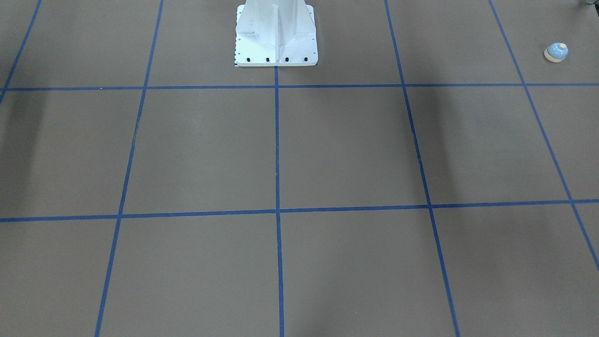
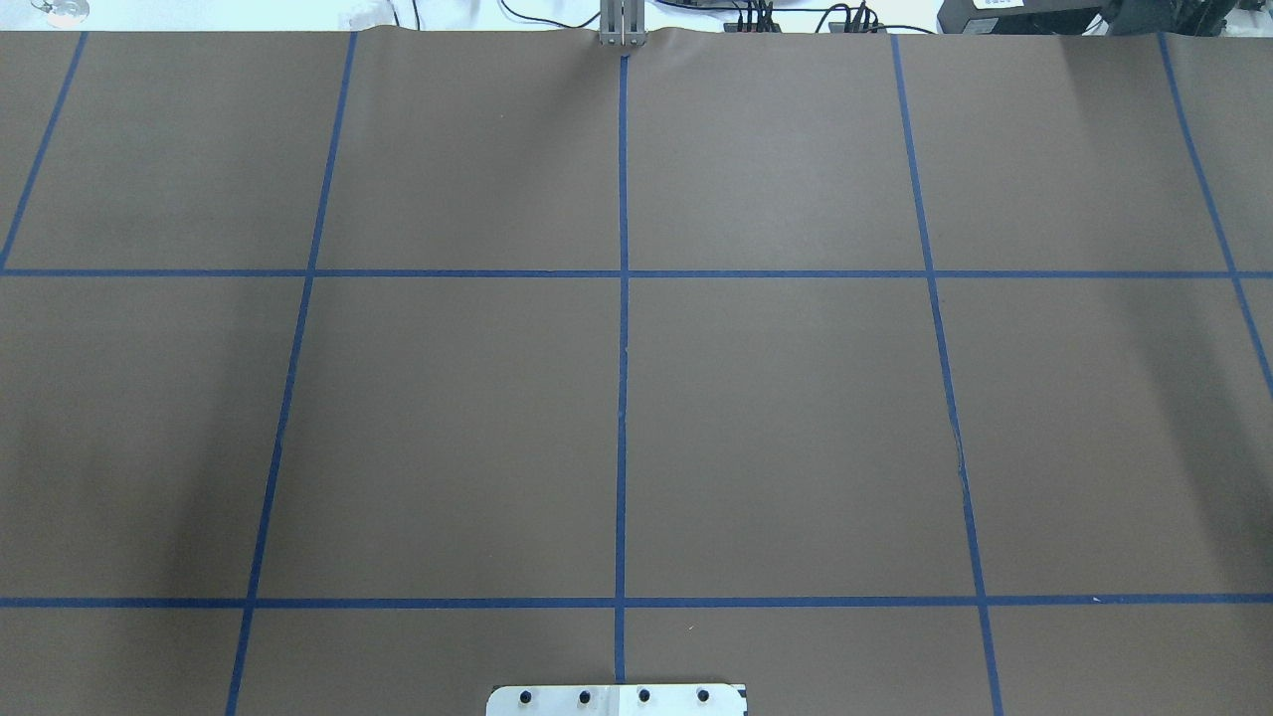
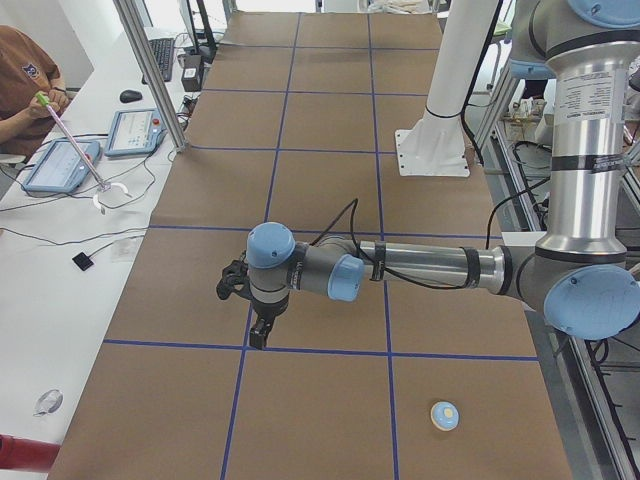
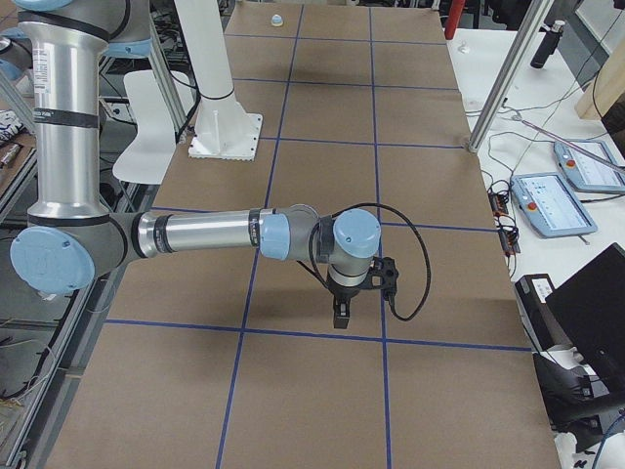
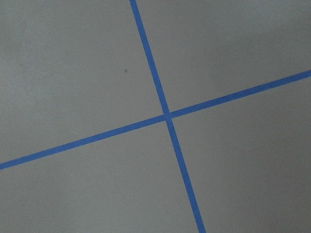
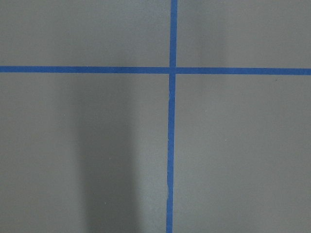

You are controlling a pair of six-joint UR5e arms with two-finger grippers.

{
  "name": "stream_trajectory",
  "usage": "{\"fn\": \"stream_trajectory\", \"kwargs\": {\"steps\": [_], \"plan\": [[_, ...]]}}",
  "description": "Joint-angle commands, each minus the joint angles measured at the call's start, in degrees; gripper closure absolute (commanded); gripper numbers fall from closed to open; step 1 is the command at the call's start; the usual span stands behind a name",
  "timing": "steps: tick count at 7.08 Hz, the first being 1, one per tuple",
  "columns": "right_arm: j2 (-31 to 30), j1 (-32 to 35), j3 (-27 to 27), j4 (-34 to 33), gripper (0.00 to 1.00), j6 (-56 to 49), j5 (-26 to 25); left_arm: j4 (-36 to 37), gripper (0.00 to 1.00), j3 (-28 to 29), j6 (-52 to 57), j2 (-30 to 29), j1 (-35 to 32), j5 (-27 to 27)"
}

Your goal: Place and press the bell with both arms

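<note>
A wide flat table covered in matte brown paper (image 1: 355, 150) is marked into large rectangles by a grid of narrow blue tape lines (image 1: 277, 140). A white metal pedestal with a bolted square base plate (image 1: 276, 55) stands on the centre line at the robot's edge. A small light-blue dome-shaped call bell with a cream button and cream base ring (image 1: 556, 52) sits upright in an outer cell toward the robot's left end, in the pedestal's row, clear of the tape and well apart from the pedestal.

The bell (image 1: 556, 52) sits on the table (image 1: 346, 150) at the robot's left end, well apart from the pedestal (image 1: 276, 42). The left arm (image 3: 420, 268) and the right arm (image 4: 195, 234) each reach out above the table.
</note>
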Motion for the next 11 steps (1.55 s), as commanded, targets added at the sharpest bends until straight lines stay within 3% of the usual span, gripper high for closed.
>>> {"fn": "stream_trajectory", "kwargs": {"steps": [1, 5, 6, 8, 10, 11], "plan": [[-0.13, 0.00, 0.07, -0.04, 0.00, 0.01, 0.00, 0.00, 0.00, -0.01, 0.00, 0.00, 0.00, 0.02], [0.04, 0.00, 0.07, 0.04, 0.00, 0.01, -0.18, 0.44, 0.00, -0.35, 0.00, 0.00, 0.00, 3.43], [0.04, 0.00, 0.76, 0.04, 0.00, 0.01, -0.18, 4.44, 0.00, -2.44, 0.00, -0.09, 0.00, 5.62], [0.48, -0.09, 1.03, 0.13, 0.00, 0.01, -0.27, 18.47, 0.00, -15.58, -0.09, 1.57, 0.00, 10.90], [1.53, -0.09, 3.05, 0.04, 0.00, 0.01, 0.00, 21.88, 0.00, -27.55, -8.12, 9.53, 0.09, 14.41], [0.93, -0.09, 2.88, 0.04, 0.00, 0.01, -0.17, 21.88, 0.00, -30.73, -12.52, 12.36, 0.18, 16.00]]}}
